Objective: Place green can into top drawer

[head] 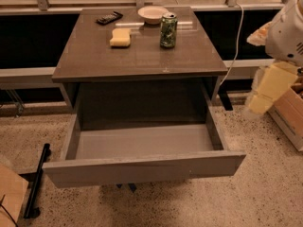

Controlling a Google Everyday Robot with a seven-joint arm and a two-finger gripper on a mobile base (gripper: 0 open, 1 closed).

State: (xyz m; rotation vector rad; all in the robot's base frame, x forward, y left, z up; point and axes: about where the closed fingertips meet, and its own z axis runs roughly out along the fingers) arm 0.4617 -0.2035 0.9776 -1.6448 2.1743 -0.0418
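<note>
- Top drawer (142,167) is pulled out towards me, with its flat front panel well forward of the tabletop's front edge. The pale grey inside is open from above.
- Drawer side walls run back under the tabletop (142,60). The rear part of the drawer floor sits in shadow beneath the overhang.
- Green can (168,30) stands upright on the tabletop, right of centre and towards the back edge. It is not in the drawer.
- A yellow sponge (120,37) lies left of the can, apart from it. A pale bowl (153,14) sits behind the can near the back edge, just beside it but not touching.
- A dark flat device (109,18) lies at the back left, angled.
- The front half of the tabletop is bare glossy grey-brown, between the can and the drawer opening.
- The claw (267,91) hangs at the far right, off the tabletop's right edge, higher than the can and well apart from it. It is released; it holds nothing I can make out.
- A white cable (235,46) drops down the right side of the table.
- A cardboard box (291,112) sits on the floor at the far right, and a black bar (37,181) lies on the floor at the left.
- The floor (265,193) is speckled terrazzo, with a railing and glass behind the table.
</note>
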